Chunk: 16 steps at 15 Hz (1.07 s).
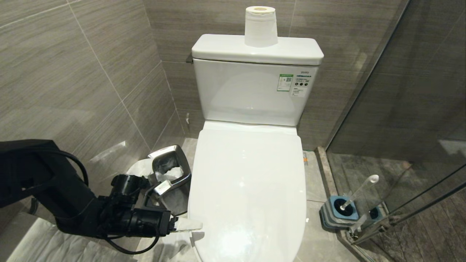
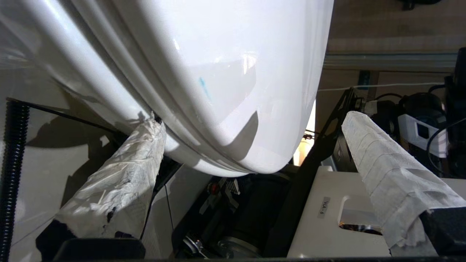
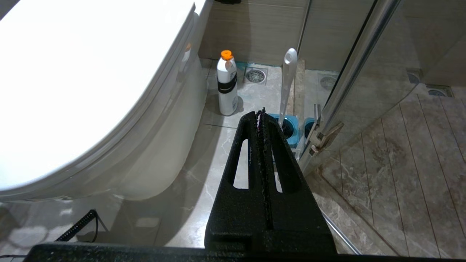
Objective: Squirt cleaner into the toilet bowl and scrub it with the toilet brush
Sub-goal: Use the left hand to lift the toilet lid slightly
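Observation:
The toilet bowl (image 1: 251,189) is glossy white, and its shut lid hides the inside. My left gripper (image 1: 193,227) is at the lid's front left edge and is open. In the left wrist view its white-wrapped fingers (image 2: 120,182) straddle the lid's rim (image 2: 233,160), one tip touching under the edge. A thin turquoise smear of cleaner (image 2: 204,87) marks the lid. The toilet brush (image 1: 358,193) leans in its blue holder (image 1: 338,209) on the floor at the right. My right gripper (image 3: 260,112) is shut on nothing, low beside the bowl and pointing towards the brush (image 3: 287,83).
A steel waste bin (image 1: 171,174) with a white liner stands left of the bowl, behind my left arm. A white bottle with an orange cap (image 3: 226,87) stands on the floor by the bowl's right side. A glass shower door (image 1: 400,145) closes off the right. A paper roll (image 1: 260,27) sits on the tank.

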{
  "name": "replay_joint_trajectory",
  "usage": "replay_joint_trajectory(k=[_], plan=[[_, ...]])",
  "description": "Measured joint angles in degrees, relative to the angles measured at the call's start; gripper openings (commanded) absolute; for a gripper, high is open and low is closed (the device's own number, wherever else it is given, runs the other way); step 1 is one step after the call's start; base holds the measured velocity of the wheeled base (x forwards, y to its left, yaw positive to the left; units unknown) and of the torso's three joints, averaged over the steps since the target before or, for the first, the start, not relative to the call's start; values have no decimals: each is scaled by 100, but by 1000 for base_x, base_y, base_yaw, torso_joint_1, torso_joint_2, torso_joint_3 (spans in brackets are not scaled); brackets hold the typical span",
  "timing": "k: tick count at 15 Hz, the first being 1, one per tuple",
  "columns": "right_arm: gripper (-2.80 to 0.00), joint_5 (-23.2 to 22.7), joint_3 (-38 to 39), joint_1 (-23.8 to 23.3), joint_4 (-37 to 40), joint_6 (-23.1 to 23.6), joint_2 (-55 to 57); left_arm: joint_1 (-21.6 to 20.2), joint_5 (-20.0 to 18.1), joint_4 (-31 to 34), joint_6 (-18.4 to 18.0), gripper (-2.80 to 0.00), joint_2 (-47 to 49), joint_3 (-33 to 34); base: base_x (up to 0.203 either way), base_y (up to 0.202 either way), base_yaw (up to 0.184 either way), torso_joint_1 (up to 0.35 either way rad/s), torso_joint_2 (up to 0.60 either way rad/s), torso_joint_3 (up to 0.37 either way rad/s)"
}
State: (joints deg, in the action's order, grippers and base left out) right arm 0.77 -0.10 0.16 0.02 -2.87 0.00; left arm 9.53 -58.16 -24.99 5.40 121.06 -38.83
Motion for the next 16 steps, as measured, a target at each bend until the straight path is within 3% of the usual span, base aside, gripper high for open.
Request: replay_joint_trajectory(k=[4, 11, 16], plan=[[-280, 3, 0, 0, -1, 0, 0, 210, 244, -28, 9, 0, 44, -65, 0, 0, 0, 0, 0, 0], [-280, -1, 0, 0, -2, -4, 0, 339, 318, -125, 210, 0, 18, -235, 0, 0, 0, 0, 0, 0], [-280, 0, 0, 0, -2, 0, 0, 361, -123, -202, 424, 0, -82, -217, 0, 0, 0, 0, 0, 0]])
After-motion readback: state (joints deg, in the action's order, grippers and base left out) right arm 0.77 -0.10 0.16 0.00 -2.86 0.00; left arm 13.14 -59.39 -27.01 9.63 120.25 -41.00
